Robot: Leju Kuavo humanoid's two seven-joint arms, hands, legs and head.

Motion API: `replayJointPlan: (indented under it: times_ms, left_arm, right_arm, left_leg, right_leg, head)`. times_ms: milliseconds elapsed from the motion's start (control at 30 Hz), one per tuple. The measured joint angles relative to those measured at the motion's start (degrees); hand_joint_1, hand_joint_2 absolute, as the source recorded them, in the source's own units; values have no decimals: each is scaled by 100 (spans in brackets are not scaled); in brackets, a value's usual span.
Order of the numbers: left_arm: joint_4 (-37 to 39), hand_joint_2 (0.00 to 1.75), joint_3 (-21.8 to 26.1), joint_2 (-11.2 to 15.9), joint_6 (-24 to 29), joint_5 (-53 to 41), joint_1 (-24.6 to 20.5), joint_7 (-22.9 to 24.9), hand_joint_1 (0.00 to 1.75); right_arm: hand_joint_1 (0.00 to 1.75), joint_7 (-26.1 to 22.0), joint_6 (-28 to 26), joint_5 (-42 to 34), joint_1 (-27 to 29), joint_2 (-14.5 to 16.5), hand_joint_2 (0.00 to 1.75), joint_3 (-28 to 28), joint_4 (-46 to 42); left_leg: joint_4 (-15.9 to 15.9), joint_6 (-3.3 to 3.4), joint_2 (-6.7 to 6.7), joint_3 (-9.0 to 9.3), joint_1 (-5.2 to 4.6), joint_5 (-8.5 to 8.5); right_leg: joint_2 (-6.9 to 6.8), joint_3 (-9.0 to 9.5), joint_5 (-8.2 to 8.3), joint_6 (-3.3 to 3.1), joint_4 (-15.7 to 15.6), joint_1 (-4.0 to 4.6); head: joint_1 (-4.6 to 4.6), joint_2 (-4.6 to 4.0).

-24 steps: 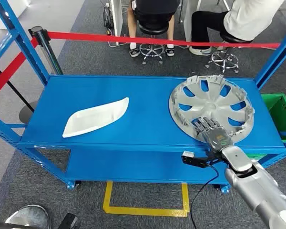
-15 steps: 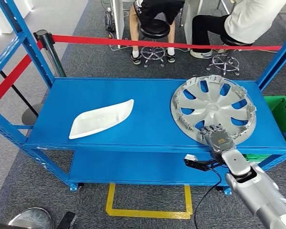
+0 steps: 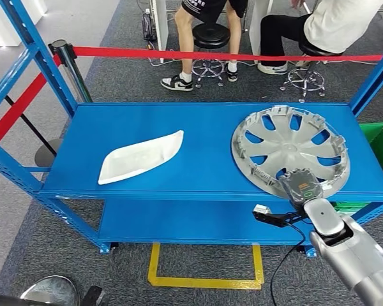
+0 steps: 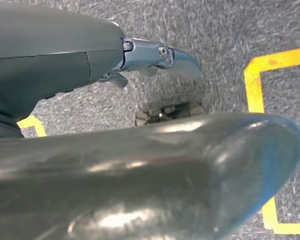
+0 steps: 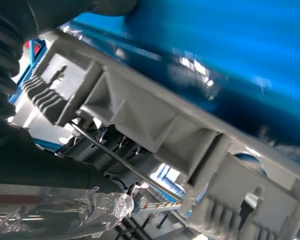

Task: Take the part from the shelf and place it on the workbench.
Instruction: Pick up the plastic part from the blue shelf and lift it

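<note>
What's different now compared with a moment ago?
The camera has shifted a little, so the whole scene sits differently. The right hand, whose fingers lay spread on the hubcap, now has them tucked at its near rim. The white part lies as before.

Silver spoked hubcap (image 3: 290,150) lies inner side up on the blue shelf (image 3: 199,134).
</note>
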Motion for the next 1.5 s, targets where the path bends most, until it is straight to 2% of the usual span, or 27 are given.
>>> replayJointPlan:
  times_ms: [33, 67, 100, 200, 300, 333, 400, 467, 533, 767, 867, 1000, 1133, 1267, 1500]
  left_arm:
    - [1, 0, 9, -11, 12, 4, 0, -1, 0]
    - [2, 0, 21, -21, 25, 14, 3, -2, 0]
    - [3, 0, 39, -25, 38, 27, 6, -4, 0]
    - [3, 0, 93, -28, 67, 58, 11, -21, 0]
    - [3, 0, 125, -36, 72, 63, 17, -43, 0]
    - [3, 0, 132, -38, 73, 66, 18, -51, 0]
    - [3, 0, 143, -39, 75, 74, 20, -77, 0]
    - [3, 0, 164, -39, 77, 82, 24, -101, 0]
    - [3, 0, 191, -38, 79, 85, 30, -126, 0]
    - [3, 0, 269, -39, 83, 69, 39, -331, 0]
    - [3, 0, 278, -39, 83, 63, 37, -357, 0]
    - [3, 0, 298, -39, 102, 43, 36, -383, 0]
    - [3, 0, 323, -39, 110, -14, 39, -451, 0]
    - [3, 175, 349, -39, 125, -36, 39, -520, 0]
    - [3, 175, 372, -42, 97, -81, 44, -614, 0]
  right_arm:
    - [175, 28, -22, -1, 84, -78, 175, -45, -178]
    - [175, 59, -61, -2, 180, -166, 175, -100, -375]
    - [175, 89, -117, -4, 280, -255, 175, -161, -592]
    - [175, 134, -285, -8, 525, -479, 175, -353, -1252]
    - [175, 135, -366, -15, 652, -639, 175, -513, -1770]
    - [175, 132, -417, -23, 693, -676, 175, -555, -1904]
    - [175, 99, -574, -85, 830, -745, 175, -662, -2213]
    - [175, 15, -703, -217, 1025, -819, 175, -826, -2575]
    - [175, -150, -773, -501, 1228, -890, 175, -1036, -2952]
    - [175, -1297, -987, -2741, 1975, -999, 175, -1885, -4160]
    - [175, -1715, -912, -3384, 2201, -988, 175, -2122, -4491]
    - [175, -2168, -725, -4192, 2406, -864, 175, -2374, -4711]
    - [175, -2555, -644, -4739, 2676, -615, 175, -2560, -4816]
    - [175, -2803, -567, -5140, 2919, -344, 175, -2674, -4911]
    - [175, -3088, 83, -6462, 3223, 74, 175, -2885, -5011]
  left_leg:
    - [-211, 13, -12, 110, 22, 54]
    - [-302, 40, -28, 148, 36, 62]
    - [-307, 82, -53, 138, 35, 54]
    - [-307, 149, -62, 136, 18, 50]
    - [-307, 212, -86, 144, 4, 30]
    - [-307, 225, -89, 145, 0, 27]
    - [-307, 242, -96, 144, -8, 24]
    - [-307, 248, -103, 144, -16, 22]
    - [-307, 248, -105, 145, -20, 22]
    - [-325, 247, -106, 161, -19, 22]
    - [-339, 245, -105, 173, -19, 23]
    - [-341, 243, -105, 180, -18, 25]
    - [-342, 241, -105, 183, -15, 26]
    - [-342, 240, -105, 183, -13, 26]
    - [-342, 238, -105, 185, -13, 25]
  right_leg:
    - [12, -15, -19, 52, 26, 0]
    - [29, -30, -30, 71, 49, 6]
    - [42, -38, -27, 65, 61, 4]
    - [17, 9, -1, 5, -19, 2]
    - [-38, 78, -1, 23, -113, 2]
    - [-47, 89, 1, 44, -133, 2]
    - [-59, 106, 4, 134, -161, -5]
    - [-67, 115, 3, 219, -175, -16]
    - [-69, 113, 0, 240, -175, -20]
    - [-67, 101, -14, 250, -151, -17]
    - [-67, 105, -19, 246, -150, -17]
    - [-67, 109, -25, 238, -145, -17]
    - [-67, 111, -26, 238, -143, -16]
    - [-67, 111, -27, 237, -142, -16]
    - [-67, 111, -30, 234, -142, -16]
  head:
    - [-3, 0]
    - [-5, 0]
    - [3, 0]
    - [27, 0]
    - [34, 0]
    - [34, 0]
    - [33, 0]
    - [31, 0]
    - [29, 0]
    - [29, 0]
    - [29, 0]
    - [29, 0]
    - [29, 0]
    - [29, 0]
    - [29, 0]
